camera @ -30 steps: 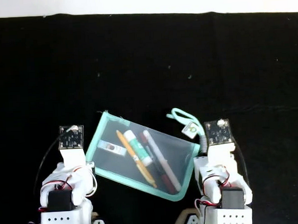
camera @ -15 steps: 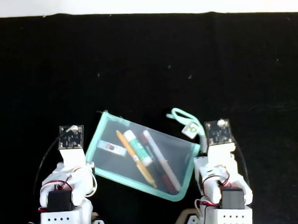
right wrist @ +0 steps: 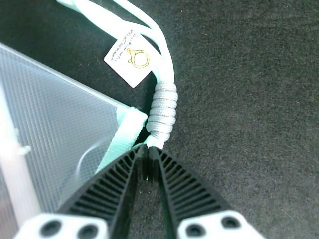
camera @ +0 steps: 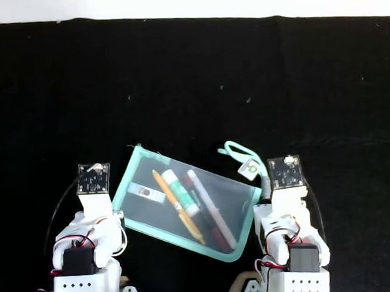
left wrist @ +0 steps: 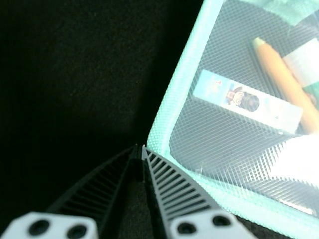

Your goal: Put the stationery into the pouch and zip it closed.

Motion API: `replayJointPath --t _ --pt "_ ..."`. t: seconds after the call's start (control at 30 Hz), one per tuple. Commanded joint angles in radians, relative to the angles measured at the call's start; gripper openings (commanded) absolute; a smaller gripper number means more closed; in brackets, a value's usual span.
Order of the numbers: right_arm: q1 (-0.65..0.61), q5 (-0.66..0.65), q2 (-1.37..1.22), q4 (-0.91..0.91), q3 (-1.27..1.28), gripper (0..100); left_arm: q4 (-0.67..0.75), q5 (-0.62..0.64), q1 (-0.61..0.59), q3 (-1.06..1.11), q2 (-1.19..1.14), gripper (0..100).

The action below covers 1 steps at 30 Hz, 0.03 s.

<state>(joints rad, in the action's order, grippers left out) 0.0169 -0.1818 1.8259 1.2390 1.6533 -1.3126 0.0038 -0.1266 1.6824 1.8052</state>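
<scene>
A teal-edged mesh pouch (camera: 123, 182) lies slanted between the two arms. Inside it are an orange pencil (camera: 179, 209), a white and green glue stick (camera: 179, 192), pens (camera: 213, 218) and a small flat eraser (camera: 145, 192). My left gripper (left wrist: 138, 149) is shut, empty, with its tips just beside the pouch's teal corner (left wrist: 155, 133). My right gripper (right wrist: 148, 148) is shut with its tips against the grey wrapped end of the teal strap (right wrist: 163, 109), by the pouch's other corner (right wrist: 130, 122). Nothing shows clamped between its fingers.
The teal strap (camera: 238, 153) with a white tag (camera: 250, 170) loops away from the pouch's far right corner. Both arm bases (camera: 84, 282) stand at the table's near edge. Black cloth (camera: 191, 81) covers the table beyond the pouch.
</scene>
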Motion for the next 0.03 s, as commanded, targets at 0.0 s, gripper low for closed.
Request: replayJointPath --t 0.0 --pt "0.007 -0.008 -0.001 0.004 0.145 0.6 -0.008 0.009 -0.01 0.015 0.004 1"
